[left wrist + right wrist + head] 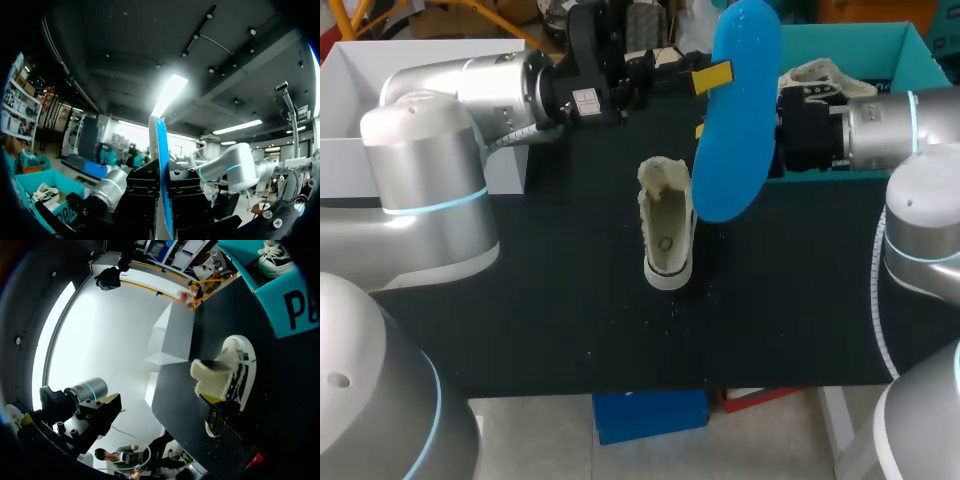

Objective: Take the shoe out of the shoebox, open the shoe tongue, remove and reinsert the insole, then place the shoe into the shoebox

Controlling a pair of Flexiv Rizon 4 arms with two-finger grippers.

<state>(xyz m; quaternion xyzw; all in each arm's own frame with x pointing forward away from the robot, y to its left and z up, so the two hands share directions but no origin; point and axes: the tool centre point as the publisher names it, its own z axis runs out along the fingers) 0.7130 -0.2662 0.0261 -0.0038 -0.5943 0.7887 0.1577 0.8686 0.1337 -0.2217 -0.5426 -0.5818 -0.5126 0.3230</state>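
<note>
Clamped upright in left gripper: blue insole, far edge beside right gripper, which is open and empty; cream sneaker below, on black tabletop.

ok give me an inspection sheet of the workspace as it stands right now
surface: black table, a few pale specks near the front
job's things: shoe on its sole mid-table, mouth open; blue insole held up, clear of the shoe; teal shoebox far right, second shoe inside
clutter: white box far left
grippers: left gripper shut on the insole; right gripper beside the insole, open
cables: ribbed line along the right arm
surroundings: nothing seen reaching over the table
</note>
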